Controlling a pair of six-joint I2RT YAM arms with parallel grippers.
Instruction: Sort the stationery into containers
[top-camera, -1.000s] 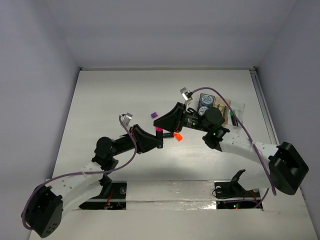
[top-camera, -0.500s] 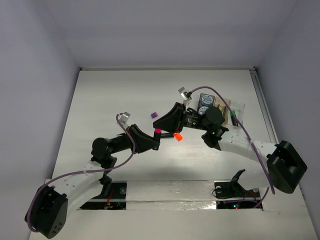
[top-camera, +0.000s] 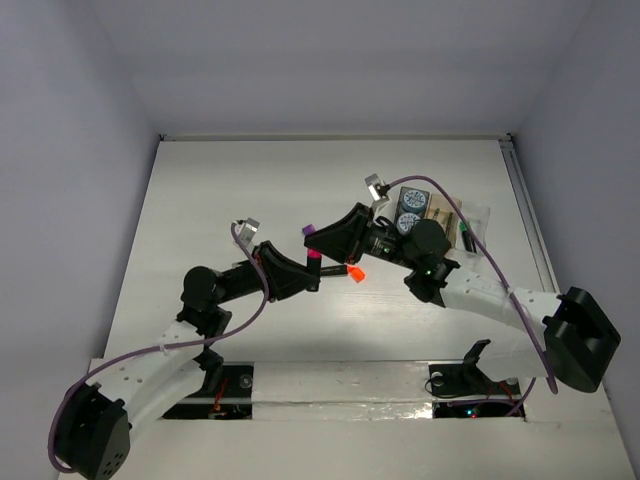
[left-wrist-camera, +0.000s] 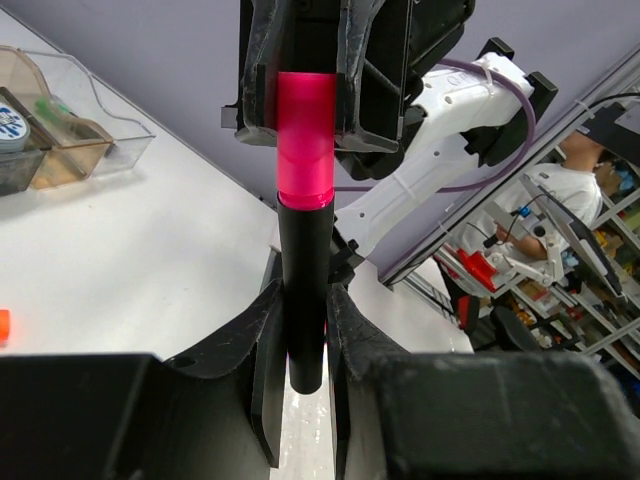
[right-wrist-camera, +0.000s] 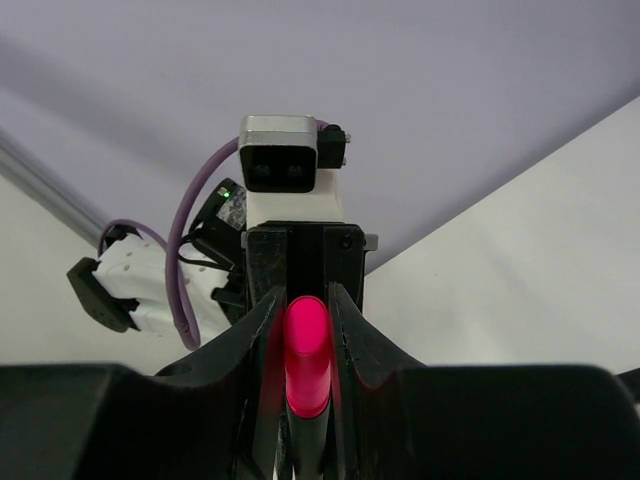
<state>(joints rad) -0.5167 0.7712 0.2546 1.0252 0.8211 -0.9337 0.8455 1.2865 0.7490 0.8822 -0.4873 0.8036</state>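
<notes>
Nearest the arm bases, the left claw (left-wrist-camera: 305, 330) is seen closed narrowly on the black body of a pink-capped highlighter (left-wrist-camera: 305, 240), which is held clear of the white surface (top-camera: 230, 200) near its middle. The highlighter's pink cap (left-wrist-camera: 305, 135) is pinched from the opposite end by the right claw (right-wrist-camera: 307, 340), whose jaws stand slightly wider around it, so the marker is bridged between the two claws tip to tip. A loose orange cap (top-camera: 355, 272) is left on the surface just beside them, and a purple cap (top-camera: 309, 229) lies a little further back. Beyond, at the far right, the dark grey holder (left-wrist-camera: 18, 172) with blue-and-white round pieces (top-camera: 410, 200) is set against the clear plastic box (top-camera: 478, 213). Whether the cap is being pressed home or drawn off cannot be told. Trouble is judged likeliest from misalignment: if the two claws are not kept on one axis, the body could be twisted out of the left grip, or the cap could be sprung free and dropped among the loose caps; the claws could also be knocked together, being so close
</notes>
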